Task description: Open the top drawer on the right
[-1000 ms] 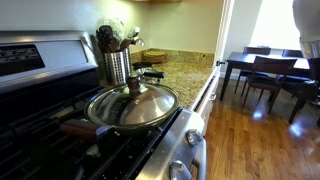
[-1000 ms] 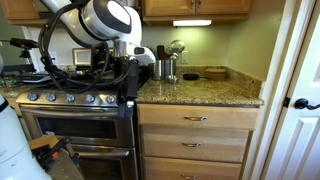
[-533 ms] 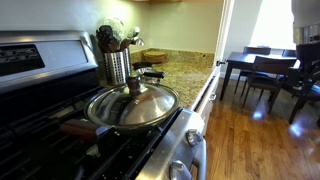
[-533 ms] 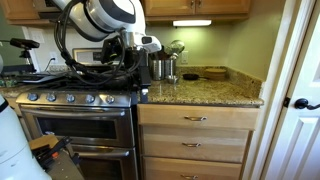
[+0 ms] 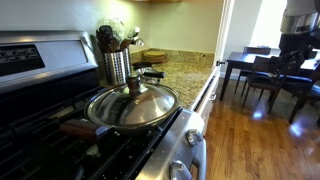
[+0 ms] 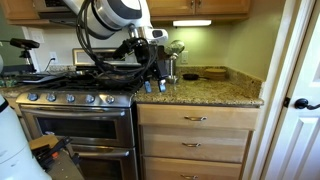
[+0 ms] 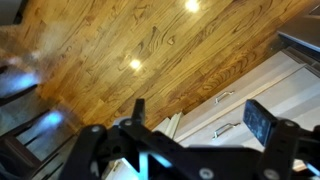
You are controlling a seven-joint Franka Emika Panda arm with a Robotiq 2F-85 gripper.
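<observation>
One arm (image 6: pixel 110 15) is hanging over the floor in front of the granite bench (image 6: pixel 225 92) beside the stove (image 6: pixel 75 112). In the wrist view its fingers (image 7: pixel 262 122) are standing wide apart and gripping nothing. The top drawer (image 6: pixel 228 118) is sitting shut just under the bench edge, right of the stove, with its bar handle (image 6: pixel 195 118) untouched, below the fingers. A lidded pan (image 5: pixel 132 105) is resting on the burners, and a utensil holder (image 5: pixel 116 64) is standing behind it.
</observation>
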